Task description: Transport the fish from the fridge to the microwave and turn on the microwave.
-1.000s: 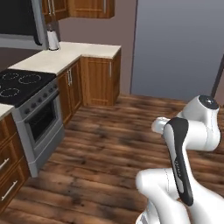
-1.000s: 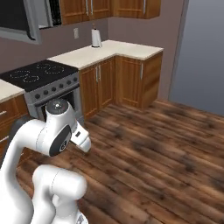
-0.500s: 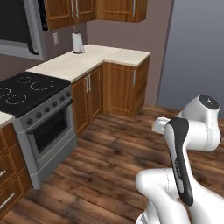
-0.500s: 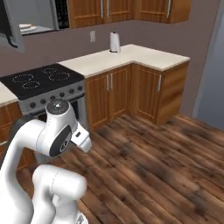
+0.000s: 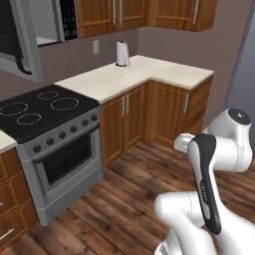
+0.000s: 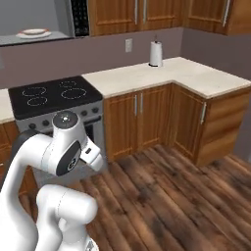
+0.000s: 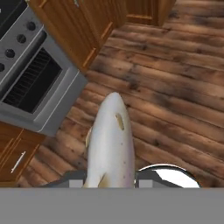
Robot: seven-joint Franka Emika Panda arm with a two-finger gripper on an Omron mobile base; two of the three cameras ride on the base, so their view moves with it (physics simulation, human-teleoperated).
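Jaws clamp the fish (image 7: 111,144) around its middle — likely light but slippery, so a mid-body hold seems safer; microwave (image 5: 35,35) open far left.

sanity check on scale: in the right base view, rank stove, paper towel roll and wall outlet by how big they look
1. stove, largest, though also nearest the camera.
2. paper towel roll.
3. wall outlet, smallest; it sits about as far back as the roll.

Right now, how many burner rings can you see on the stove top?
4, all on the black stove top: two along the back, two along the front. None looks hidden.
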